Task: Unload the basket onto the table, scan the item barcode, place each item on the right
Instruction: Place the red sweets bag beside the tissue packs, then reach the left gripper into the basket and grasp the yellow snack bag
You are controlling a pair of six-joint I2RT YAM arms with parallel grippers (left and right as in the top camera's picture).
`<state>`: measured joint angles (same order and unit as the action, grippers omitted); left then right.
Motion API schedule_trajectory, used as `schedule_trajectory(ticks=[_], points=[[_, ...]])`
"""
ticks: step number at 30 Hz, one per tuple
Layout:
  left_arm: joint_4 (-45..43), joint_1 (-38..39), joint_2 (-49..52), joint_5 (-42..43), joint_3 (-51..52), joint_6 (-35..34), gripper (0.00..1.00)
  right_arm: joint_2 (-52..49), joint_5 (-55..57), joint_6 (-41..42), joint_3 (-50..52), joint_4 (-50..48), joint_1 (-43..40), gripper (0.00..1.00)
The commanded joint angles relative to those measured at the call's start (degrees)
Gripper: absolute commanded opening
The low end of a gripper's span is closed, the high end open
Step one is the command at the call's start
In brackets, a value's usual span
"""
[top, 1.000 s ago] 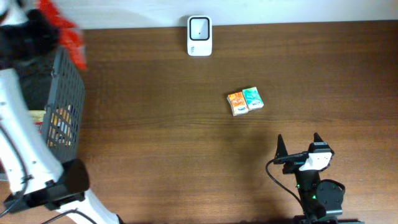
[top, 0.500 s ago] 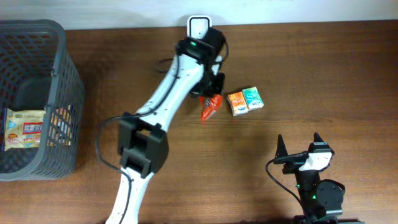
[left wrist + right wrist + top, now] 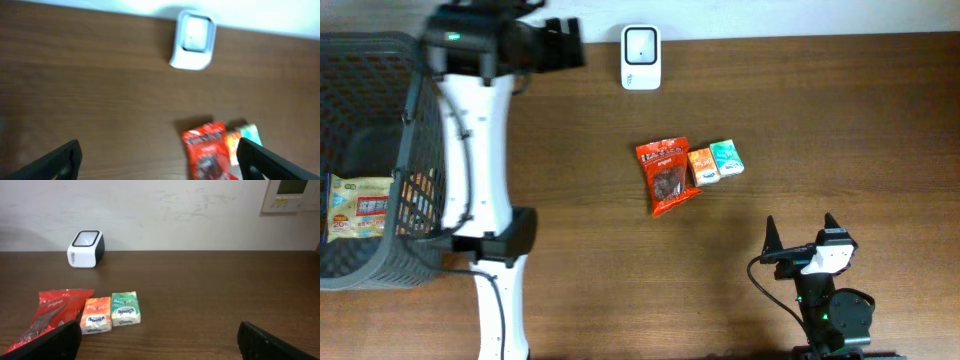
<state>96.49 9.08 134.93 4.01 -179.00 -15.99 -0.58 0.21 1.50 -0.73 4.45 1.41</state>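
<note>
**A:** At the centre of the brown wooden worktop [image 3: 840, 110] lies the red foil snack pouch [image 3: 667, 176], flat. Its right edge is just beside the small orange tissue pack [image 3: 701, 165], and the small teal tissue pack [image 3: 726, 158] is next along. What could go wrong from here?

**B:** The pouch looks flat and slippery, so I think a grasp could skid off it or drag the 2 tissue packs along. Crumpled foil could also hide the barcode from the white box-shaped scanner [image 3: 641, 57] at the top edge. I cannot tell which face carries the code.

**A:** And the arms?

**B:** The left arm runs up the left side of the frame beside the dark grey plastic basket [image 3: 425, 125], with its wrist turned rightward at the upper left. The left pincer [image 3: 159, 150] is spread wide and grips nothing; the pouch and the tissue packs show between its fingers, far below them. The right pincer [image 3: 801, 233] sits low at the lower right, equally wide and empty. It points toward the back wall and is well apart from the pouch.
</note>
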Motion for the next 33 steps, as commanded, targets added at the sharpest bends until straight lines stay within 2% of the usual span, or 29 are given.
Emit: schedule_trajectory(ticks=[1, 7, 9, 11, 14, 17, 18, 23, 27, 33], points=[[0.22, -7.85, -5.64, -0.42, -0.72, 1.77, 1.00, 0.37, 0.48, 0.28, 0.42, 0.24, -0.31, 0.99], [0.22, -26.49, -11.85, -0.37, -0.44, 1.77, 0.99, 0.37, 0.48, 0.28, 0.42, 0.26, -0.31, 0.99], [0.24, -30.77, -13.49, -0.42, 3.80, 1.79, 1.00, 0.37, 0.48, 0.28, 0.42, 0.24, -0.31, 0.98], [0.24, -32.17, -15.39, -0.92, 10.47, 1.79, 0.99, 0.37, 0.48, 0.28, 0.42, 0.26, -0.31, 0.99], [0.22, -34.29, -16.13, -6.32, 19.15, 1.07, 0.99, 0.37, 0.48, 0.28, 0.42, 0.26, -0.31, 0.99], [-0.02, -38.69, -16.13, -19.23, 27.76, -10.32, 0.99, 0.37, 0.48, 0.28, 0.42, 0.24, -0.31, 0.99], [-0.28, -40.17, -16.06, -20.96, 30.91, -12.07, 0.99, 0.37, 0.48, 0.28, 0.42, 0.24, -0.31, 0.99], [-9.73, -42.42, -16.02, -20.09, 52.09, -12.09, 0.99, 0.37, 0.48, 0.28, 0.42, 0.24, -0.31, 0.98], [-22.12, -42.42, -16.02, -20.11, 71.12, -12.09, 0.99, 0.37, 0.48, 0.28, 0.42, 0.24, -0.31, 0.99], [-30.12, -42.42, -16.02, -20.11, 83.19, -13.40, 0.99, 0.37, 0.48, 0.28, 0.42, 0.26, -0.31, 0.98]])
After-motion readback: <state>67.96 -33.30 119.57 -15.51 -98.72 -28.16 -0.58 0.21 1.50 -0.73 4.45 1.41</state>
